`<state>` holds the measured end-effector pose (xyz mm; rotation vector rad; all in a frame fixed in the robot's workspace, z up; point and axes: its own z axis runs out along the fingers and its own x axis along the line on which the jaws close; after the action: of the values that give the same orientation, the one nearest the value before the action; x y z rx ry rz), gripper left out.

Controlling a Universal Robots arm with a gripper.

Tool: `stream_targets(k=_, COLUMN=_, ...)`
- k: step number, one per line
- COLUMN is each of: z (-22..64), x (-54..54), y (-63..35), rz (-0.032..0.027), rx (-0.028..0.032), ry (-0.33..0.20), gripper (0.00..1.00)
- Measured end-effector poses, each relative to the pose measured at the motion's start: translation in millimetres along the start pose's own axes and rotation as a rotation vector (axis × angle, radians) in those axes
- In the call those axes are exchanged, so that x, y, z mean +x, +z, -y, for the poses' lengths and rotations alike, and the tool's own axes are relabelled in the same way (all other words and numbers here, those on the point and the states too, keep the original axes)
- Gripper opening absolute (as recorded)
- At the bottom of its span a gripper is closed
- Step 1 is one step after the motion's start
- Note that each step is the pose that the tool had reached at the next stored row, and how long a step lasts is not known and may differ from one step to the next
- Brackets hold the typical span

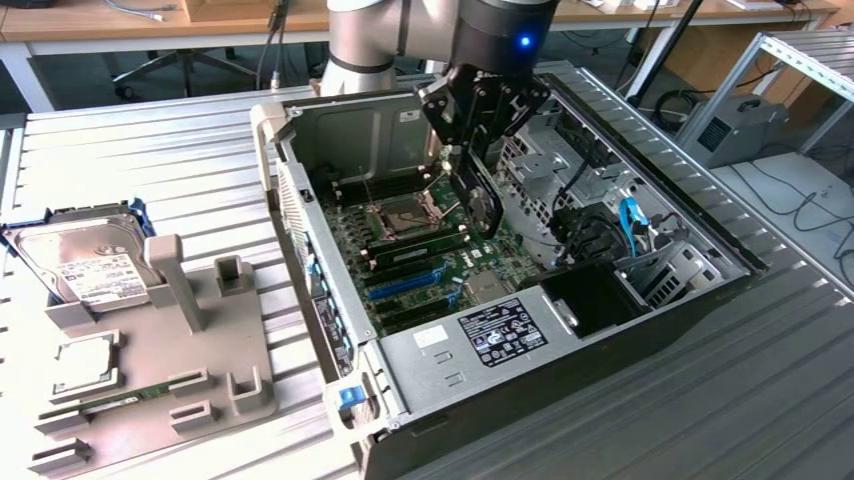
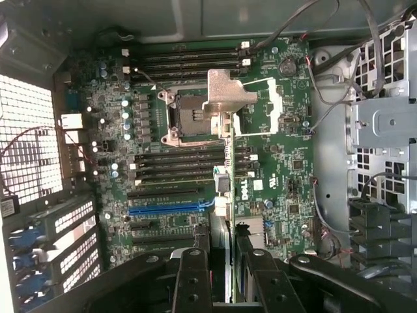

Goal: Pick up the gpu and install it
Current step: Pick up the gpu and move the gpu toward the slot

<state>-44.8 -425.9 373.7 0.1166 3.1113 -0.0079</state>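
The pincer (image 1: 470,152) is clamped on the gpu (image 1: 481,205), squeezing its two flat sides. The gpu hangs down from it inside the open computer case (image 1: 400,395). It is up in the air over the motherboard (image 1: 447,262) and not touching it. In the wrist view the card shows its thin edge. Its silvery bracket (image 2: 229,91) is at the end away from the pincer.

Nearest, on the exterior view's left, a grey holder tray (image 1: 234,375) sits on the slatted metal table (image 1: 160,140). It holds a thin green memory stick (image 1: 127,402) and a square processor chip (image 1: 83,365). A bit farther back it holds a hard drive (image 1: 83,268) with a white label. All of these are well apart from the case.

Inside the case, the blue card slot (image 2: 171,208) is on the near part of the motherboard. Farther in is the empty processor socket (image 2: 189,117), with memory slots on both sides. Loose cables (image 1: 625,225) hang on the exterior view's right. Farthest back is the robot arm (image 1: 367,40).

What could go wrong? I think the card points across the slots, not along them. Pushed down like this, it would miss the slot and bump the socket or the little parts around it. The bracket could catch on the case wall. If the card hits something, it could tilt or slip in the grip. A swing toward the cables could snag them.
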Motion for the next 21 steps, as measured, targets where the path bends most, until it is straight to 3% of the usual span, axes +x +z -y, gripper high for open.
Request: stream_targets(k=21, z=-2.5, x=-7.5, y=8.5, rz=-0.0001, rx=0.0002, ry=0.000, gripper=0.26)
